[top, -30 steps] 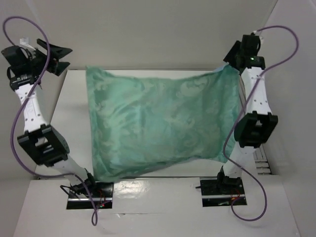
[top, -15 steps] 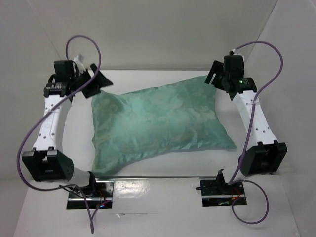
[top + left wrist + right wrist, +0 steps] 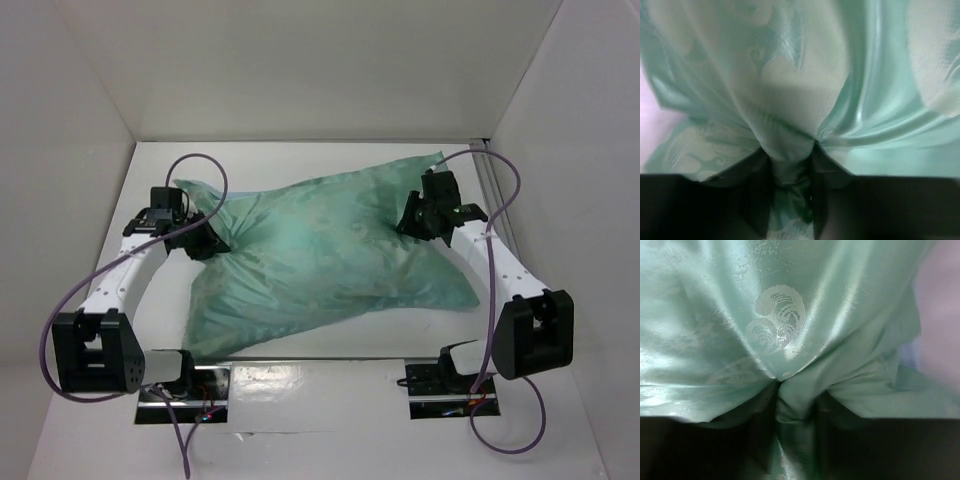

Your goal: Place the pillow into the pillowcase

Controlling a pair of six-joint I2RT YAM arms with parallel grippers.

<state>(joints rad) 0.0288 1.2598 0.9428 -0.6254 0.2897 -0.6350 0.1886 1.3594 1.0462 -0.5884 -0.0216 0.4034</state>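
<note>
Fabric is bunched in both tools, so I'd lift evenly and shake gently to settle the filling. Left tool (image 3: 789,165) pinches the pillowcase (image 3: 320,250) at its left end; right tool (image 3: 796,405) pinches its far-right side. It lies mid surface (image 3: 150,170), mint-green, glossy, patterned, plump as though the pillow is inside.

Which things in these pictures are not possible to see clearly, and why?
The pillow: every view, the green pillowcase covers it.
The opening of the pillowcase: top view, folds hide it; which end, I cannot tell.
Tips of left gripper and right gripper: wrist views, bunched cloth wraps them.
</note>
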